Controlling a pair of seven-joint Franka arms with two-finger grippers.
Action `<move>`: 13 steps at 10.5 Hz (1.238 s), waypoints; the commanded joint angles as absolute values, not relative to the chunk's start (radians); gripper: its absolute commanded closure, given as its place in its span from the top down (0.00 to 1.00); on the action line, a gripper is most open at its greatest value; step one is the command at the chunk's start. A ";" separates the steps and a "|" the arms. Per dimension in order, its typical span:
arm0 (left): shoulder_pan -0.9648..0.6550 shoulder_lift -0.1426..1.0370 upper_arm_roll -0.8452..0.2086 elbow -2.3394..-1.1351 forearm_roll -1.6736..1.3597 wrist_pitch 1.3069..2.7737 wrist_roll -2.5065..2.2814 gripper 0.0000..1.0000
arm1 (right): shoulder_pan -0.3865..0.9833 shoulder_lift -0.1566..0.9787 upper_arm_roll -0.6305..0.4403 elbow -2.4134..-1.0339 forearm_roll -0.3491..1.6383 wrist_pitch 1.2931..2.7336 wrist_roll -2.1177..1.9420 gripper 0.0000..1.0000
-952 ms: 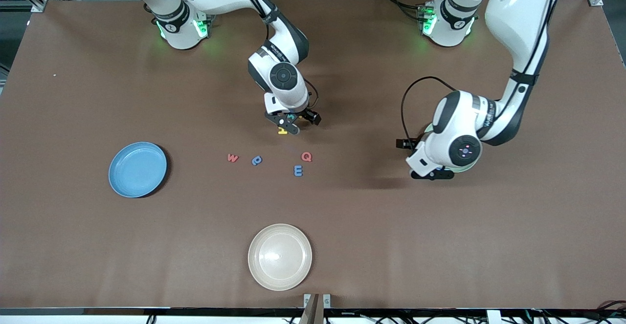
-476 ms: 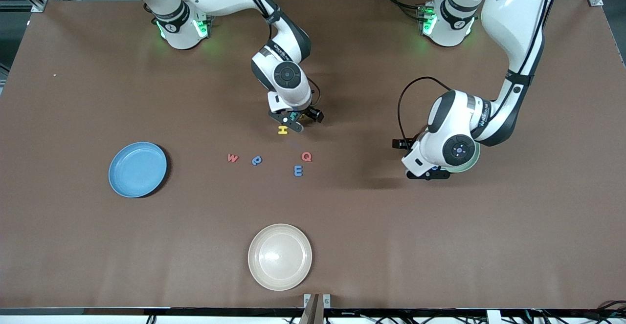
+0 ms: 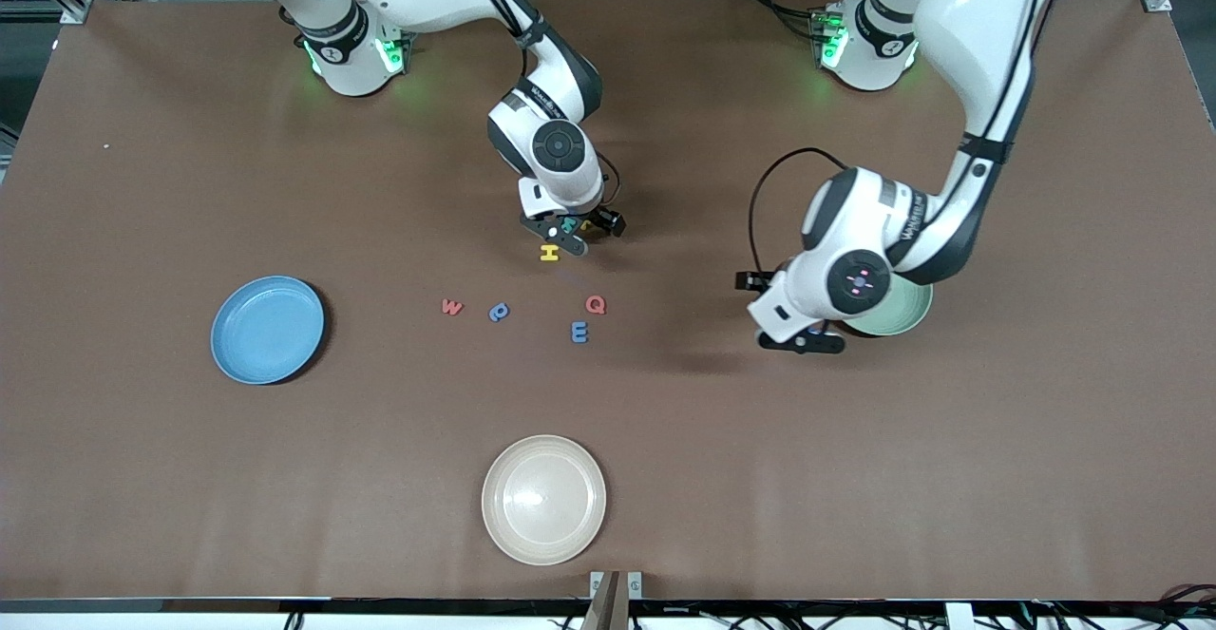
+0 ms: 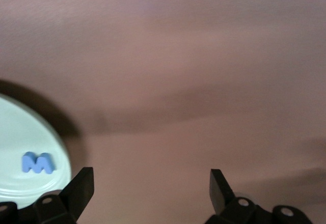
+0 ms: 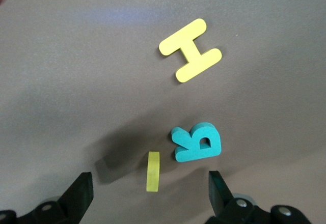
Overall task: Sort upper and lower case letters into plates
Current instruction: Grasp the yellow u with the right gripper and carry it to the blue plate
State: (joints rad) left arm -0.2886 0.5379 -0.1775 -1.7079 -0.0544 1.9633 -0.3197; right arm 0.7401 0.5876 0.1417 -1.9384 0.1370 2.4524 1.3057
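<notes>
Your brown desk point(image 3: 142, 478) carries three round shallow plastic plates: a sky blue plate point(image 3: 267, 329) toward the right arm's end, a cream-white plate point(image 3: 543, 499) nearest the front camera, and a pale mint green plate point(image 3: 902, 312) toward the left arm's end, partly hidden under the left arm and holding one small blue foam letter point(image 4: 37, 163). The left end effector point(image 3: 803, 340) hangs just beside that plate's rim, fingers spread and empty. The right end effector point(image 3: 573, 236) sits low over a cluster of chunky foam letters, fingers also spread, holding nothing: the yellow H point(image 5: 190, 50), the teal R point(image 5: 198, 142) and a thin yellow piece standing on edge point(image 5: 153, 171). Nearer the camera lie the red w point(image 3: 452, 307), a blue letter point(image 3: 499, 312), the red Q point(image 3: 595, 304) and the blue E point(image 3: 579, 331). Watch the crowding: the R and the yellow edge piece sit close, so closing here may, in my judgement, pinch both or flick one away.
</notes>
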 commanded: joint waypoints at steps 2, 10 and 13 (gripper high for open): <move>-0.296 0.563 -0.167 -1.657 -0.057 1.956 -0.324 1.00 | 0.733 0.588 0.153 -1.948 0.117 2.474 1.325 0.34; -0.316 0.632 -0.170 -1.531 -0.026 1.956 -0.334 1.00 | 0.727 0.569 0.161 -1.974 0.112 2.519 1.370 0.00; -0.362 0.661 -0.172 -1.491 -0.064 1.979 -0.461 1.00 | 0.695 0.485 0.160 -1.976 0.088 2.417 1.361 0.00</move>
State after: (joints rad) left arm -0.3183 0.6284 -0.1775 -1.5361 -0.0453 1.9688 -0.3858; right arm 0.7328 0.5698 0.1463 -1.9469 0.1271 2.4916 1.3462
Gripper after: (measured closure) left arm 0.000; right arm 0.899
